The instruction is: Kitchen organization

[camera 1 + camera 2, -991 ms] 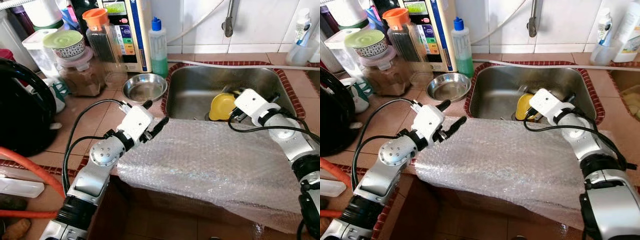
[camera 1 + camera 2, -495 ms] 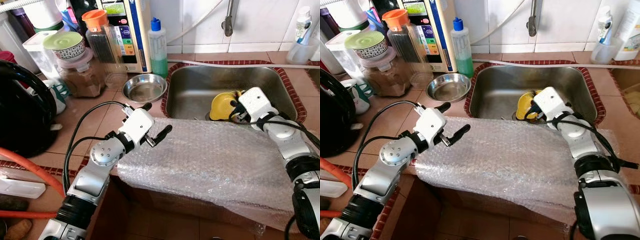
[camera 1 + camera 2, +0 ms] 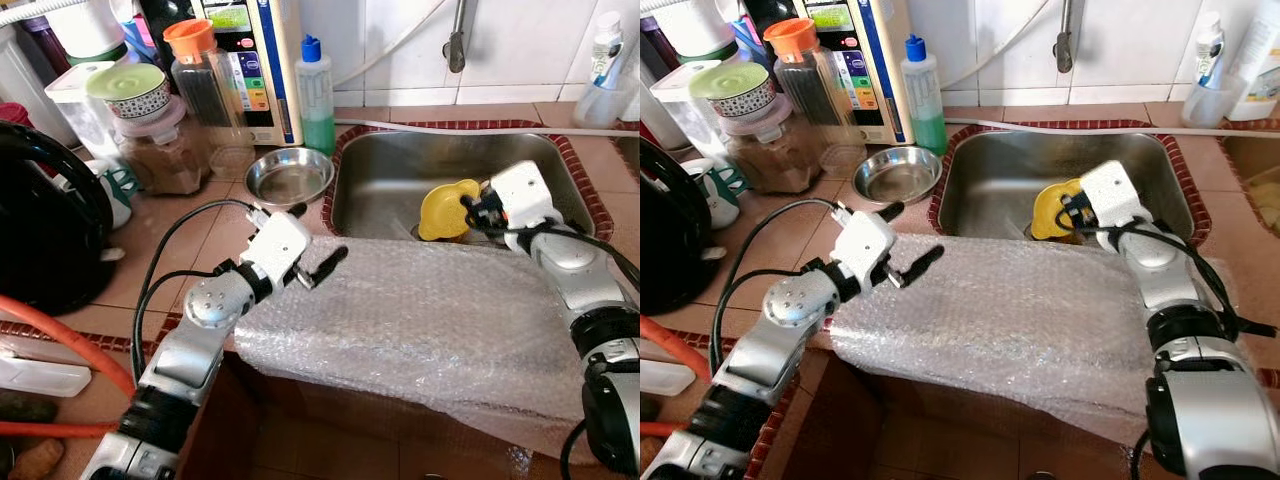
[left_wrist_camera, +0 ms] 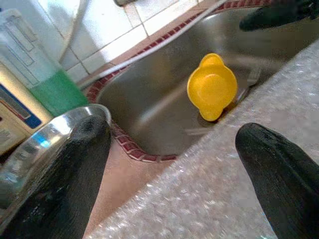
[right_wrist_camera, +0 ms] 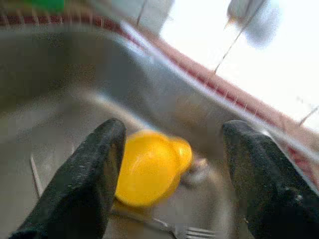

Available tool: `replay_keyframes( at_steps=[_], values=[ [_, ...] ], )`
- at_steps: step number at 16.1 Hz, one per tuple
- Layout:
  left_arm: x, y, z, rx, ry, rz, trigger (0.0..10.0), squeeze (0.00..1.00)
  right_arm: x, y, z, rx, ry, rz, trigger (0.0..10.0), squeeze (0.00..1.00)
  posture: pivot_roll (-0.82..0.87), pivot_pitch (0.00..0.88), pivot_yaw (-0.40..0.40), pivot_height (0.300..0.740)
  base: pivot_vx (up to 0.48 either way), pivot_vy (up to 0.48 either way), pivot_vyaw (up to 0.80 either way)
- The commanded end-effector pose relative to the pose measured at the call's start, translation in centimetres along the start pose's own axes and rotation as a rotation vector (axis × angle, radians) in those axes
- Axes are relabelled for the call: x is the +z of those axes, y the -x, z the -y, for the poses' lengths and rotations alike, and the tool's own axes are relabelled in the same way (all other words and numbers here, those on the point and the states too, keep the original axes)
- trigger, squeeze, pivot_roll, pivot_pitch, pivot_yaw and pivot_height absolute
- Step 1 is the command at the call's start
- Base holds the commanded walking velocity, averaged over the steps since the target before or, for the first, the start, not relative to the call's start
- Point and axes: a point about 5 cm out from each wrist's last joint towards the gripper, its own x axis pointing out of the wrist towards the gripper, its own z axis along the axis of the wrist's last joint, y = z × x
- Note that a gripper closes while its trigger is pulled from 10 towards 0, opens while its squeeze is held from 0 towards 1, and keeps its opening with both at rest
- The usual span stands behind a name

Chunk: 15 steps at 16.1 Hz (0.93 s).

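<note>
While parted, the right hand [image 5: 169, 174] frames the yellow bowl [image 5: 149, 169].

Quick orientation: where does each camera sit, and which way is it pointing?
Head stereo pair: looks forward and down at the sink, bubble wrap, both arms.
Left wrist: looks between the open left gripper at the yellow bowl.
Right wrist: looks into the sink between the open right gripper.
All share the yellow bowl.
</note>
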Motion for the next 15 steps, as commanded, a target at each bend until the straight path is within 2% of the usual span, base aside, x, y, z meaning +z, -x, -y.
replay_keyframes(
  at_steps=[1,2,6,9,10,11,12,13,14,15],
  values=[
    [-0.4,0.1,-1.1,0.07,-0.004,-0.033,10.0,1.0,1.5,-0.3,-0.1,-0.011,-0.017,0.08,10.0,1.0,-0.29,0.088,0.175,0.74,0.0,0.0,0.0],
    [-0.5,-0.1,-1.2,0.091,0.004,-0.037,10.0,1.0,1.9,-0.4,-0.4,-0.006,-0.026,0.101,10.0,1.0,-0.29,0.088,0.175,0.74,0.0,0.0,0.0],
    [-0.7,-1.2,-2.3,0.227,0.075,-0.059,10.0,1.0,4.6,0.1,-3.4,0.07,-0.079,0.237,10.0,1.0,-0.3,0.088,0.159,0.74,0.0,0.0,0.0],
    [-1.2,-2.1,-3.3,0.373,0.144,-0.106,10.0,1.0,4.5,1.0,-4.9,0.138,-0.069,0.224,10.0,1.0,-0.32,0.09,0.158,0.74,0.0,0.0,0.0],
    [-1.4,-2.3,-4.1,0.456,0.204,-0.117,10.0,1.0,4.5,2.0,-5.7,0.204,-0.093,0.212,10.0,1.0,-0.34,0.095,0.16,0.74,0.0,0.0,0.0],
    [-1.8,-2.3,-4.6,0.509,0.225,-0.147,10.0,1.0,4.6,2.7,-6.3,0.255,-0.097,0.212,10.0,1.0,-0.35,0.096,0.163,0.74,0.0,0.0,0.0],
    [-2.1,-2.3,-5.0,0.541,0.236,-0.181,10.0,0.92,4.6,3.2,-6.7,0.289,-0.1,0.206,10.0,1.0,-0.35,0.098,0.164,0.74,0.0,0.0,0.0],
    [-2.5,-2.4,-5.3,0.575,0.302,-0.198,10.0,0.61,4.8,3.6,-7.0,0.301,-0.097,0.204,10.0,0.92,-0.36,0.099,0.166,0.74,0.0,0.0,0.0],
    [-2.7,-2.5,-5.6,0.606,0.325,-0.216,10.0,0.13,5.1,3.9,-7.3,0.316,-0.084,0.211,10.0,0.91,-0.37,0.1,0.168,0.74,0.0,0.0,0.0],
    [-2.7,-2.7,-5.8,0.631,0.346,-0.229,10.0,0.0,5.3,4.1,-7.6,0.325,-0.064,0.21,10.0,0.91,-0.37,0.101,0.17,0.74,0.0,0.0,0.0]
  ],
)
